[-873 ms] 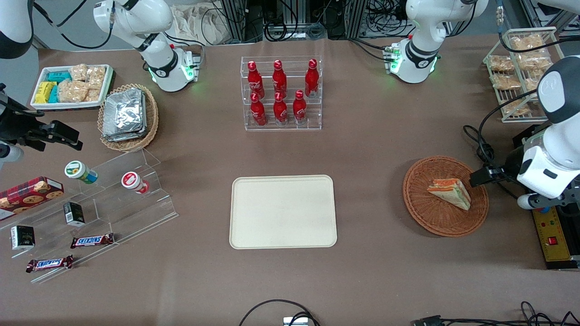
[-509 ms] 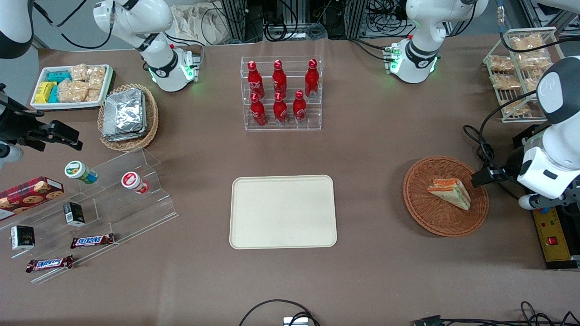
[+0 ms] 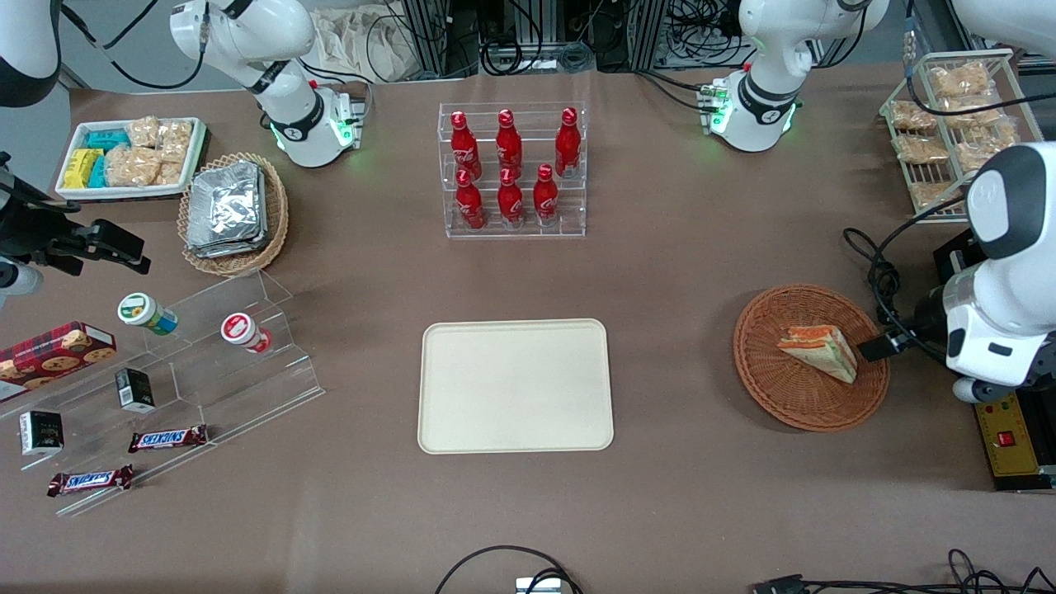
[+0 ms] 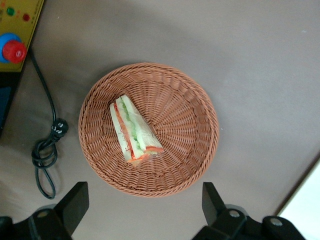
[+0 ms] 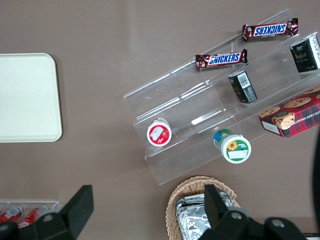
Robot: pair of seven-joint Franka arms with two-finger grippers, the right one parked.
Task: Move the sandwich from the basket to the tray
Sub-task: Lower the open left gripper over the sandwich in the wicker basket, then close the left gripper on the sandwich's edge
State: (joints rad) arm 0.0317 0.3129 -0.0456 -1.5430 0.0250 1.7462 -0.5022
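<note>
Right now my gripper [image 4: 142, 212] hangs above the table with its fingers [image 4: 75, 200] spread wide apart and nothing between them. From the wrist camera I see it is not yet over the sandwich [image 4: 134, 131]; it stands over the basket [image 4: 195, 150] rim, at the side of the basket on the right in the front view. So the sandwich lies ahead of the gripper, toward the middle of the basket, a little off the centre line between the fingers.

The sandwich rests flat in the basket, on the woven bottom, touching nothing else. Its long axis, as the wrist camera shows it, runs almost along my line of approach, slightly tilted, with the red and green filling edge turned up. I judge that the open fingers would close across the short width of the wedge, which is good, but I need first to move forward over it and then go down.

In the front view the sandwich [image 3: 819, 351] sits in the basket [image 3: 763, 371] at the working arm's end of the table. The tray [image 3: 516, 386] lies well apart from it, near the table's middle, with nothing on it.
</note>
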